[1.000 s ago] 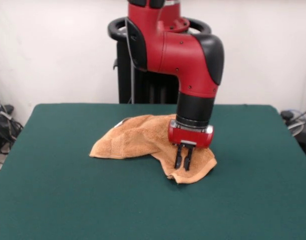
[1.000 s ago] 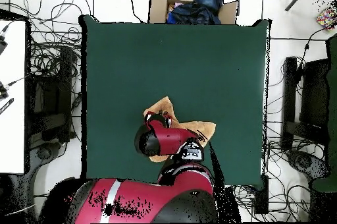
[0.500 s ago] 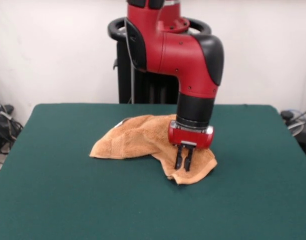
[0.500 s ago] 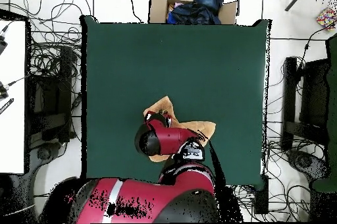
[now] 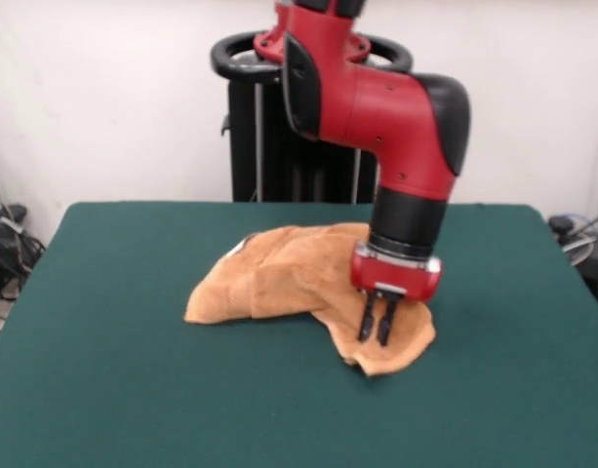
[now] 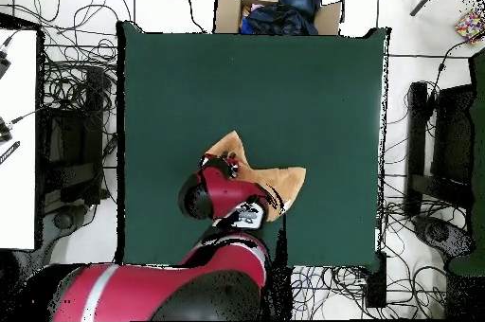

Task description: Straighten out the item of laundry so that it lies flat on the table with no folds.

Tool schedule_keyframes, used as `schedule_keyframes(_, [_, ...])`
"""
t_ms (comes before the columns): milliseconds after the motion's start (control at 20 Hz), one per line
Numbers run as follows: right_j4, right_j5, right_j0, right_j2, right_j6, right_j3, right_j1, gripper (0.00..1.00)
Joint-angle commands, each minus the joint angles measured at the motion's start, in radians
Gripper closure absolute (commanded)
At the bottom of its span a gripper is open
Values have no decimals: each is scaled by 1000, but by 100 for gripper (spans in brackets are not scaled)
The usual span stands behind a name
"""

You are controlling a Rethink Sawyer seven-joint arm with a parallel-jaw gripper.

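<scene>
On the green table [image 5: 113,390], toward the right of its middle in the front view, the orange towel [image 5: 279,278] lay crumpled in a low heap, with one lobe spread to the left and another reaching toward the camera. The gripper [image 5: 378,331] stood over that nearer lobe, its two fingers pointing down and drawn nearly together, their tips at or just into the cloth; they appeared to pinch a bit of towel between them, though the contact itself was too small to confirm. From overhead, the arm covered much of the towel [image 6: 284,181], leaving its two lobes and the cloth between them showing beside the wrist, so the gripper [image 6: 224,159] was mostly hidden there. To do this step well, the grip should probably take only the top layer near an edge or corner, then draw it outward, low and slow, away from the bunched middle, so the folds open rather than drag the whole heap across the felt. Lifting too high could let the cloth fall back on itself.
</scene>
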Motion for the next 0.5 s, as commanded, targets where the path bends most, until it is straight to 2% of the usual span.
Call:
schedule_keyframes(50, [153, -231, 132, 32, 126, -241, 166, 100])
schedule_keyframes(250, [176, -279, 152, -1, 108, -266, 198, 100])
schedule_keyframes(500, [41, -287, 68, 115, 136, -311, 212, 100])
